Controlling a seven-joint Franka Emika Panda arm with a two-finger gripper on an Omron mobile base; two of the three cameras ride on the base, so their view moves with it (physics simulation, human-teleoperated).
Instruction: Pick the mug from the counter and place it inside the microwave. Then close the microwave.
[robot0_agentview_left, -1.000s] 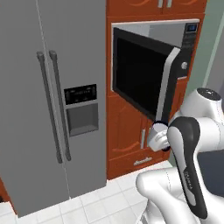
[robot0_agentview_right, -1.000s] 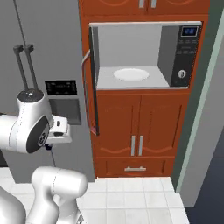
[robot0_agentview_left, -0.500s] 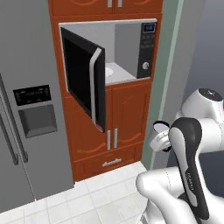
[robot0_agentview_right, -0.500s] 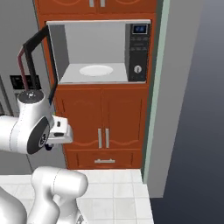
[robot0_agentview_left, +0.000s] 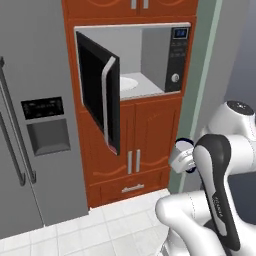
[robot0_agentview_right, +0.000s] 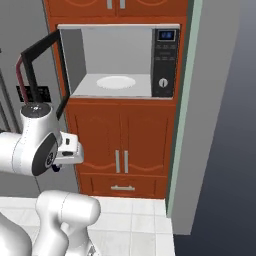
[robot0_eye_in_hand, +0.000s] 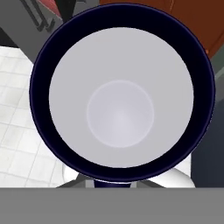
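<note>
Gripper (robot0_agentview_left: 181, 156) clamped tight on the mug (robot0_eye_in_hand: 121, 94), carried low in front of the cabinet doors (robot0_agentview_right: 120, 147). Microwave (robot0_agentview_right: 117, 62) above, door (robot0_agentview_left: 100, 95) swung wide open, turntable plate (robot0_agentview_right: 116, 81) bare.

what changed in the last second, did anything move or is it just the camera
Mostly the camera: the base drove, so the fridge slid left and the microwave came to the middle of both base views. Unchanged: the microwave door stays open, its inside empty, and the gripper keeps holding the mug low beside the arm.
</note>
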